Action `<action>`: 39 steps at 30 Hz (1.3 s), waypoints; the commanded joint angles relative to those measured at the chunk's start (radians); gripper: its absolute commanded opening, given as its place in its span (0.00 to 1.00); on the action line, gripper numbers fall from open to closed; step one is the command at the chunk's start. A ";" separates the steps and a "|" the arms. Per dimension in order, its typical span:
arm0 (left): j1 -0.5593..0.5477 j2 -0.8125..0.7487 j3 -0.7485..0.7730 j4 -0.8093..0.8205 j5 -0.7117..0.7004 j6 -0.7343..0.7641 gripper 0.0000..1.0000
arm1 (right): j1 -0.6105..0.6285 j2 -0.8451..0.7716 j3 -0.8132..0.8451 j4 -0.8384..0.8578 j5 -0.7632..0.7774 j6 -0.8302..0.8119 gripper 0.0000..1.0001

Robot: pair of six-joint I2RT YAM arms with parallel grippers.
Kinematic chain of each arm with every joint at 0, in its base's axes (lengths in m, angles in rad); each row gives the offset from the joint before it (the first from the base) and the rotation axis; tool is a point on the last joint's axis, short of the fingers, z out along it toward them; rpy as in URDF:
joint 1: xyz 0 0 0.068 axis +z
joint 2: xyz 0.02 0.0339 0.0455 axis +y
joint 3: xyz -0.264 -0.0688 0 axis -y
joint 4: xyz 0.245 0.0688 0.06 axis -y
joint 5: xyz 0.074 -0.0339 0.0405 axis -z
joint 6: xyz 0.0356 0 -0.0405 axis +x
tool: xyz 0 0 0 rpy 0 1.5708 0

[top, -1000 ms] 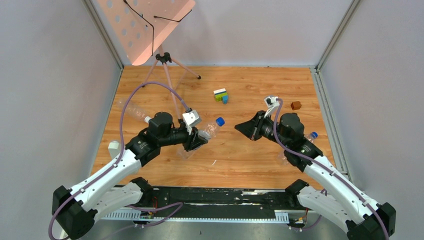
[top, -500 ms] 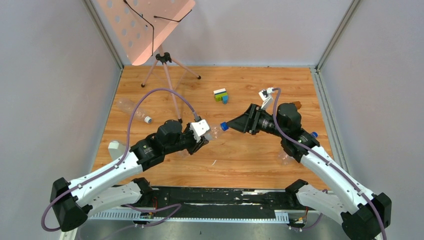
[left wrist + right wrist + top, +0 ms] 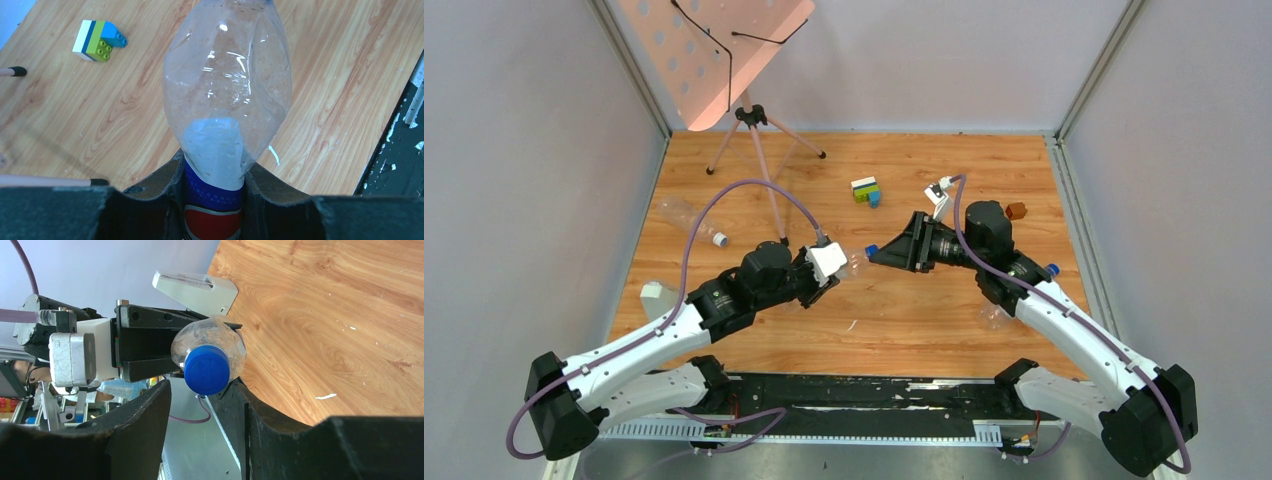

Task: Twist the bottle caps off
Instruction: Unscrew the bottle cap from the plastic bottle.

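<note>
The left gripper (image 3: 214, 172) has its jaws clamped on the labelled body of the bottle (image 3: 227, 85), held mid-frame in the overhead view with its long axis pointing at the right gripper (image 3: 882, 256). The blue cap (image 3: 206, 369) sits between that gripper's parted jaws, unpinched. Nothing crowds the worktop (image 3: 904, 320) beneath.
</note>
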State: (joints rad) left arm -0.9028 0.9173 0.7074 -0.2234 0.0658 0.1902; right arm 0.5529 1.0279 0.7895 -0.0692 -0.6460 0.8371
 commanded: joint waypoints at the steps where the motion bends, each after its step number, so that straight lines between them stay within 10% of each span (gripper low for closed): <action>1: -0.006 -0.007 -0.005 0.033 0.009 0.024 0.00 | -0.004 -0.006 0.027 0.036 0.022 0.016 0.50; 15: -0.009 -0.004 -0.016 0.047 0.039 0.010 0.00 | -0.004 -0.001 -0.017 0.118 0.004 0.022 0.29; 25: -0.008 -0.003 0.012 0.030 0.224 -0.054 0.00 | -0.004 -0.052 -0.035 0.137 -0.155 -0.345 0.08; 35: 0.078 0.065 0.072 -0.021 0.630 -0.103 0.00 | -0.004 -0.102 -0.049 0.117 -0.340 -0.732 0.08; 39: 0.097 0.052 0.071 -0.046 0.655 -0.087 0.00 | -0.004 -0.123 -0.040 0.089 -0.267 -0.713 0.38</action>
State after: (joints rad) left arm -0.8013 0.9703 0.7303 -0.2790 0.5556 0.1173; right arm 0.5331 0.9310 0.7334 -0.0135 -0.9195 0.2047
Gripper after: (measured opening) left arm 0.386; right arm 0.341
